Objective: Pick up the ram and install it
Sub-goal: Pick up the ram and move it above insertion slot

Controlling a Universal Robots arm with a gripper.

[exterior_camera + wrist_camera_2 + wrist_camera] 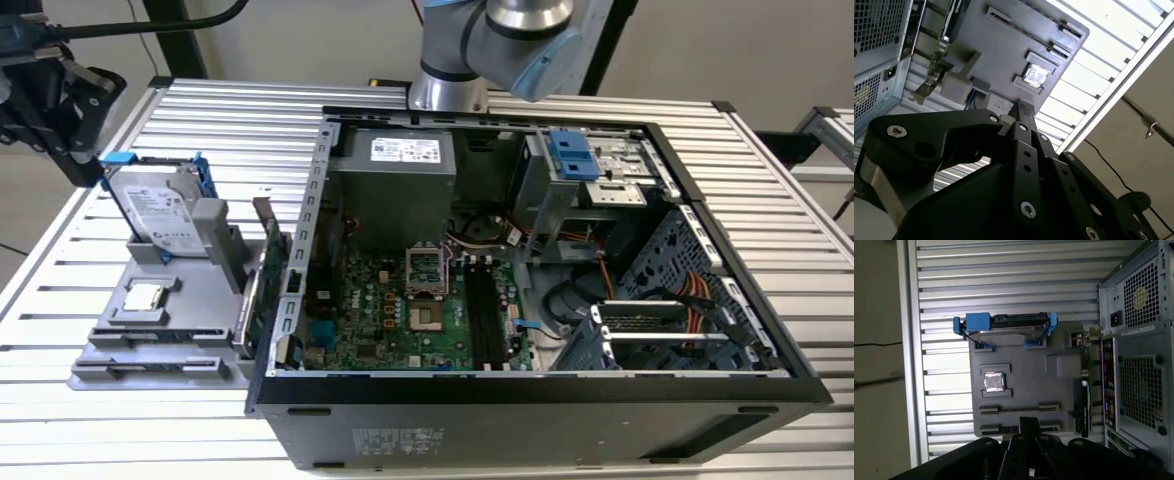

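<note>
**Gripper closed near the parts fixture, ram not made out**

Gripper (1022, 112) fingers lie pressed together, with only a thin seam between them in both wrist views (1029, 424). In the exterior view the gripper (80, 160) hangs at the exterior view's left, near the hard-drive end of the fixture and touching none of the parts.

A slatted metal table (160, 440) carries everything. The open computer case (534, 410) lies on it with its motherboard (387, 310) exposed. The long black memory slots (483, 315) run along the board, toward the exterior view's right of the processor socket. The arm (507, 30) rises behind the case.

Just beside the case, on the exterior view's left, sits a grey fixture (100, 330). A hard drive (154, 205) in a blue caddy stands upright at the fixture's far end. A green card (271, 270) with a metal bracket stands on edge between the fixture and the case wall. A square processor chip (144, 297) lies flat in a recess near the middle of the fixture.

Two long holders (989, 410) cross the fixture's near end. In the first wrist view a thin dark strip runs between each holder's end blocks, and the fingertips overlap the nearer holder. Whether either strip is the ram cannot be told.
</note>
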